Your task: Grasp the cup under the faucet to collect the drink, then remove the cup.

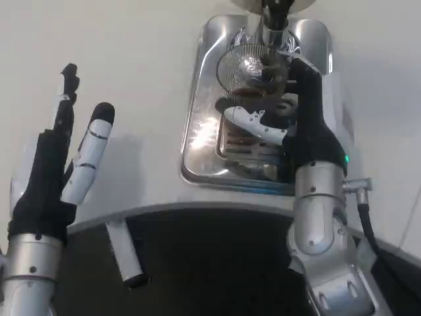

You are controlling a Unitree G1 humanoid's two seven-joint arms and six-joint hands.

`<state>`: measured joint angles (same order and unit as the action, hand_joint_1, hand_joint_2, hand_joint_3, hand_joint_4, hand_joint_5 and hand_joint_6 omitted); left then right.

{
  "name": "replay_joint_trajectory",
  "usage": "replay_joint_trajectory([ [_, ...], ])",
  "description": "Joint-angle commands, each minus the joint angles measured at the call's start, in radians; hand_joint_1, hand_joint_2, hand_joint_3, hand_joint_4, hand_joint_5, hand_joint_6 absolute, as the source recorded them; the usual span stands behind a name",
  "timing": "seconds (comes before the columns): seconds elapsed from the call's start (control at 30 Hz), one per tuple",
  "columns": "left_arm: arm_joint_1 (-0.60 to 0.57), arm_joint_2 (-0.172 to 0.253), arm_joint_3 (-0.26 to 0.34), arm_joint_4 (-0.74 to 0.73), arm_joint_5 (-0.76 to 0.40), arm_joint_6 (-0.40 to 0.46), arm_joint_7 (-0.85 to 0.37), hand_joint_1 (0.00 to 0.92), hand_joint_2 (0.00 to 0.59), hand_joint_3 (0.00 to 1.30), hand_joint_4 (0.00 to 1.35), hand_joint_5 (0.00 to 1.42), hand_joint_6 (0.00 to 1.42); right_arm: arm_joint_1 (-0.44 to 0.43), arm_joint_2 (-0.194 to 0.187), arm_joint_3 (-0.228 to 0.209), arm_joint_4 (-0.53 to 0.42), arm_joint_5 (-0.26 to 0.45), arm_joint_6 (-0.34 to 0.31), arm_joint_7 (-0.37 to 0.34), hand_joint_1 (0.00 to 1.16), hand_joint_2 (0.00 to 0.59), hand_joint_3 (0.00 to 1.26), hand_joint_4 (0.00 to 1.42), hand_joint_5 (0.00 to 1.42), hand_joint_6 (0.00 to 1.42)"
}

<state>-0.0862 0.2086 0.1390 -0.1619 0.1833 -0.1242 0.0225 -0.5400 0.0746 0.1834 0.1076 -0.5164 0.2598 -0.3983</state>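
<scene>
My right hand at the cup, under the faucet.
My right hand [279, 108] wraps the clear glass cup [250, 72] above the steel drip tray [197, 141] at the worktop's near edge; filling seems underway, then a level lift. Left hand [62, 151] open, idle.

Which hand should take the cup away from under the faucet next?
Right. The right hand is already wrapped around the clear cup above the metal drip tray below the faucet. The left hand hangs open, well off to the side of the tray.
</scene>
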Motion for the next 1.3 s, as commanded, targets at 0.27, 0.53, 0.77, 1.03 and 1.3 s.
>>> replay_joint_trajectory([
  [0.27, 0.040, 0.061, -0.031, 0.056, 0.103, -0.053, 0.011, 0.000, 0.247, 0.00, 0.00, 0.01, 0.00, 0.055, -0.049, 0.035, -0.105, -0.007, -0.020, 0.078, 1.16, 0.263, 0.76, 0.77, 0.81, 1.08],
  [0.53, 0.050, 0.137, -0.050, 0.069, 0.230, -0.096, 0.039, 0.000, 0.250, 0.00, 0.00, 0.01, 0.00, 0.089, -0.055, 0.020, -0.161, 0.009, -0.018, 0.123, 1.16, 0.263, 0.78, 0.79, 0.83, 1.09],
  [0.77, 0.065, 0.250, -0.125, 0.024, 0.516, -0.071, 0.062, 0.000, 0.229, 0.00, 0.00, 0.00, 0.00, 0.169, -0.060, 0.049, -0.302, 0.008, 0.013, 0.212, 1.16, 0.253, 0.78, 0.80, 0.83, 1.10],
  [1.03, 0.067, 0.285, -0.151, 0.009, 0.613, -0.021, 0.042, 0.000, 0.212, 0.00, 0.00, 0.00, 0.00, 0.218, -0.062, 0.070, -0.384, 0.008, 0.024, 0.273, 1.16, 0.249, 0.78, 0.80, 0.84, 1.10],
  [1.3, 0.063, 0.327, -0.185, -0.049, 0.724, 0.108, -0.078, 0.000, 0.149, 0.00, 0.00, 0.00, 0.00, 0.304, -0.066, 0.087, -0.514, 0.024, 0.040, 0.344, 1.16, 0.246, 0.78, 0.80, 0.84, 1.09],
])
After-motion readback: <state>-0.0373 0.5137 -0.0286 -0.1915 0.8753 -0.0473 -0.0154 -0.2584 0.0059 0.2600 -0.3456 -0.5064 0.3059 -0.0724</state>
